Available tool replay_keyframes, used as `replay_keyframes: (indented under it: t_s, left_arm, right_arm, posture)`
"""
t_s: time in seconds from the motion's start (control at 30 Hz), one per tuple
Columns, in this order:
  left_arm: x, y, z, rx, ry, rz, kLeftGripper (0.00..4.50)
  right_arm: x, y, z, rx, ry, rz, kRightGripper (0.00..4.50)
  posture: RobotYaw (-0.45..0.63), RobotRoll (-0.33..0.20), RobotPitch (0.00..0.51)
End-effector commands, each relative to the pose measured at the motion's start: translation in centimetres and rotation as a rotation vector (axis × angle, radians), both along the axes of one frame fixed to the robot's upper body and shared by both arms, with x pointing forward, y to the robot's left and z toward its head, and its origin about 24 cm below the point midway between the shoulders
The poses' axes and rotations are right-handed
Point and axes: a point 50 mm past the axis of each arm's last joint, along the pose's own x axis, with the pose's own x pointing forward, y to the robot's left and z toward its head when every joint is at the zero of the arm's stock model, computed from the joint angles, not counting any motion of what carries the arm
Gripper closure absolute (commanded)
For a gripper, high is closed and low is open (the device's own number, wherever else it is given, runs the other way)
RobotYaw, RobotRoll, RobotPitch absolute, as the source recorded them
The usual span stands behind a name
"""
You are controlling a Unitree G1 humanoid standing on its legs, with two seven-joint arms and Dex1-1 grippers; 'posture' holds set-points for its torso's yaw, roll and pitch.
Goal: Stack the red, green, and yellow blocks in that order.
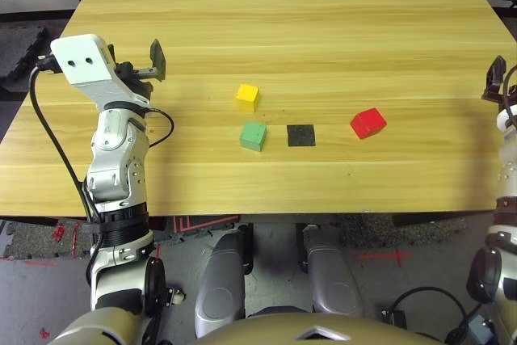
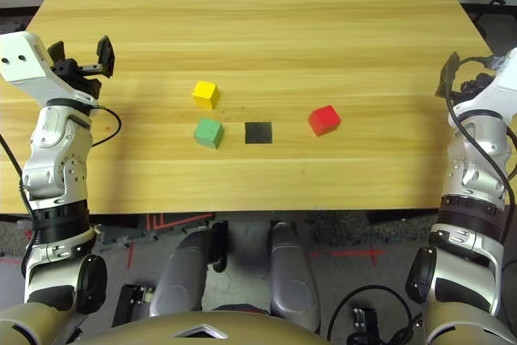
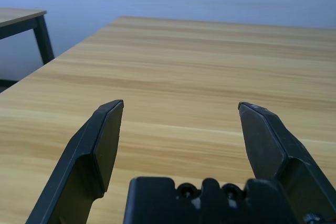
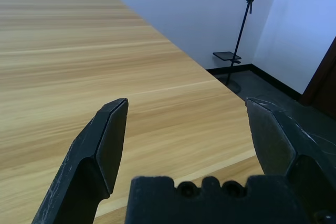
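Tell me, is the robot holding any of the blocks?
No, nothing is held. Both the left gripper and right gripper have open, empty jaws. The red, green and yellow blocks lie on the table.

bench (image 1: 323,38) is light yellow-brown wood with long grain stripes. red block (image 1: 368,123) bright red, green block (image 1: 253,136) mid green, yellow block (image 1: 247,96) plain yellow, all matte. flat square patch (image 1: 301,135) black. both tools' fingers (image 3: 94,150) black.

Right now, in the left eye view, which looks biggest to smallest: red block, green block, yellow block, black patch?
1. Red block.
2. Green block and black patch look alike, too close to rank.
3. Yellow block, slightly smaller, though farther away.
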Motion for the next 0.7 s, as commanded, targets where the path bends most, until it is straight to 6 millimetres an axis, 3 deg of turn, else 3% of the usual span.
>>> replay_keyframes:
  t_s: [0.03,0.2,0.33,0.47,0.7]
  left_arm:
    - [0.1,0.1,-0.4,0.004,0.012,0.001,0.05]
    - [0.0,0.0,-0.9,0.003,0.032,-0.017,0.05]
    - [0.1,0.6,-0.5,0.038,0.010,-0.071,0.05]
    - [-0.2,0.8,-0.2,0.077,0.014,-0.299,0.05]
    - [-0.9,1.8,0.9,0.258,0.146,-0.725,0.05]
  right_arm:
    - [-0.3,-0.2,0.3,-0.007,0.005,-0.007,0.00]
    - [-0.4,0.4,0.1,0.002,0.021,0.024,0.00]
    - [0.9,3.2,1.2,-0.031,0.041,0.230,0.00]
    - [2.1,5.5,1.9,-0.038,0.090,0.427,0.00]
    - [2.9,7.3,3.1,-0.065,0.237,0.681,0.00]
  posture:
    - [0.16,0.000,0.223]
    - [0.16,-0.009,0.248]
    - [0.20,-0.020,0.233]
    - [0.23,-0.029,0.229]
    - [0.26,-0.030,0.229]
